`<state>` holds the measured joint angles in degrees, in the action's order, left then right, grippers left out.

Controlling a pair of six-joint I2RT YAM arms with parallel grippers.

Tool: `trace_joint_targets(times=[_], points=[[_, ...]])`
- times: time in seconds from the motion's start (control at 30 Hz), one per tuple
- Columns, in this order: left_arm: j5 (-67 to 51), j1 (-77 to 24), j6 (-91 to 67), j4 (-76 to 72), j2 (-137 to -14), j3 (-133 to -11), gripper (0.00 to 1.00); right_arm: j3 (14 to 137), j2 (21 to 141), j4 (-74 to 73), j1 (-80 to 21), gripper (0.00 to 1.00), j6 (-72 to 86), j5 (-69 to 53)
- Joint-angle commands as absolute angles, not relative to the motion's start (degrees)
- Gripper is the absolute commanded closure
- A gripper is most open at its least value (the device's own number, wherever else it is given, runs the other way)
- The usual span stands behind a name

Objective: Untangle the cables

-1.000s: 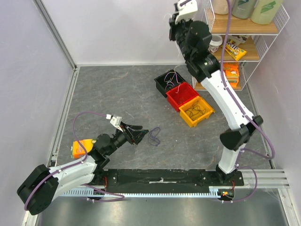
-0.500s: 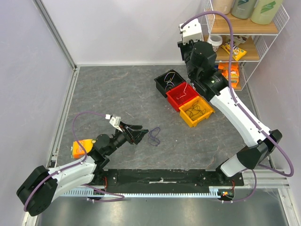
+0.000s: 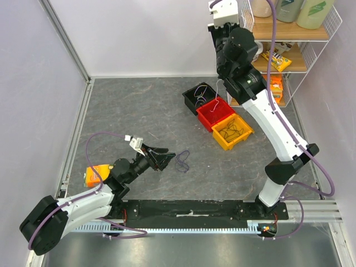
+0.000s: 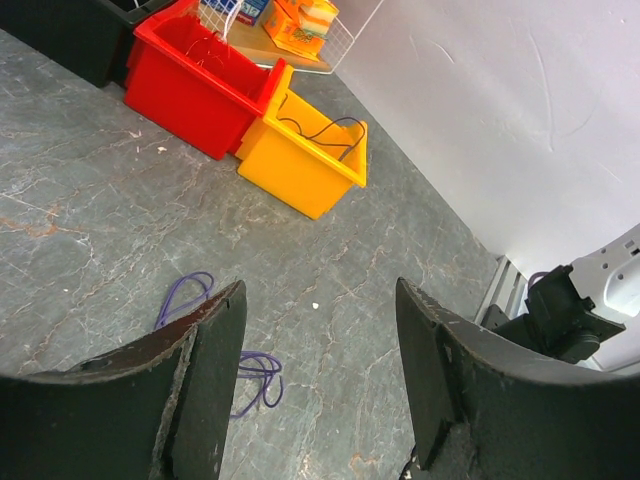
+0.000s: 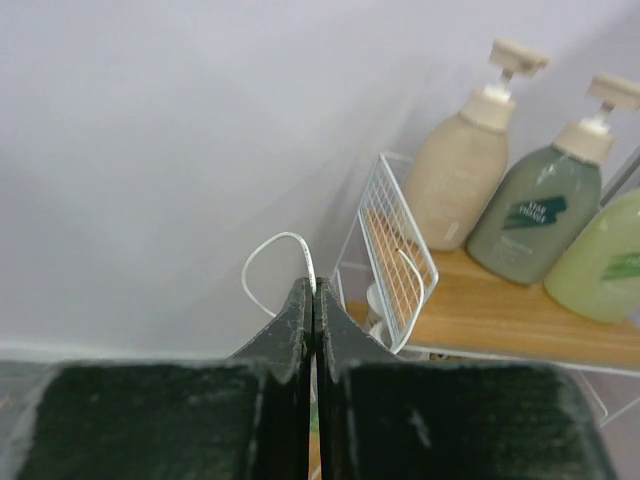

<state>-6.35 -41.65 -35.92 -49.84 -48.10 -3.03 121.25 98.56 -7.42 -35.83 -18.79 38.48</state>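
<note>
My right gripper (image 5: 313,285) is raised high near the back wall and shut on a thin white cable (image 5: 262,250). That cable loops above the fingertips. In the top view the white cable (image 3: 216,94) dangles over the red bin (image 3: 204,120). A dark purple cable (image 3: 182,160) lies loose on the grey floor. My left gripper (image 3: 169,154) hovers low just left of it, open and holding nothing. In the left wrist view the purple cable (image 4: 258,357) lies beside and partly behind the left finger of the gripper (image 4: 320,290).
Black (image 3: 189,104), red and yellow (image 3: 219,142) bins stand in a diagonal row at the back right; the black and yellow ones hold thin wires. A wire shelf (image 3: 289,55) with bottles and snack packs stands in the back right corner. An orange object (image 3: 95,175) lies by my left arm.
The right arm, shut on the white cable, swung from high at the left down over the red bin, then rose again. The left arm and the purple cable stayed still.
</note>
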Motion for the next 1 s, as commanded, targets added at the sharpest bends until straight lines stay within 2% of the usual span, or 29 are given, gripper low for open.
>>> trace_joint_targets(times=[0.0,0.27,0.4,0.5,0.57,0.63,0.83,0.97], points=[[-6.0,-41.8,-36.7,-52.9,-48.9,1.2,0.33,132.1,100.9,-5.5,-40.1,1.00,-26.1,38.4],[-6.5,-41.8,-36.6,-53.2,-49.3,1.0,0.32,131.8,102.5,6.8,-49.6,1.00,-47.7,41.0],[-11.3,-41.9,-32.6,-50.5,-51.7,-5.2,0.27,126.8,99.9,6.9,-49.8,1.00,-44.7,41.3],[-11.1,-41.9,-29.3,-49.7,-58.9,-13.9,0.28,124.3,98.2,6.4,-49.7,1.00,-39.9,41.3],[-10.9,-41.9,-26.1,-48.9,-65.2,-21.2,0.33,125.3,98.2,4.7,-49.7,1.00,-36.9,41.1],[-10.6,-41.9,-23.9,-53.8,-73.3,-26.3,0.35,127.4,98.7,3.2,-49.8,1.00,-35.5,41.8],[-5.4,-43.7,-20.1,-62.4,-97.7,-42.8,0.32,131.0,99.8,0.4,-49.0,1.00,-33.0,44.2],[-2.0,-43.9,-18.5,-55.0,-106.6,-56.0,0.43,129.5,98.4,-1.4,-47.2,1.00,-29.1,43.2]])
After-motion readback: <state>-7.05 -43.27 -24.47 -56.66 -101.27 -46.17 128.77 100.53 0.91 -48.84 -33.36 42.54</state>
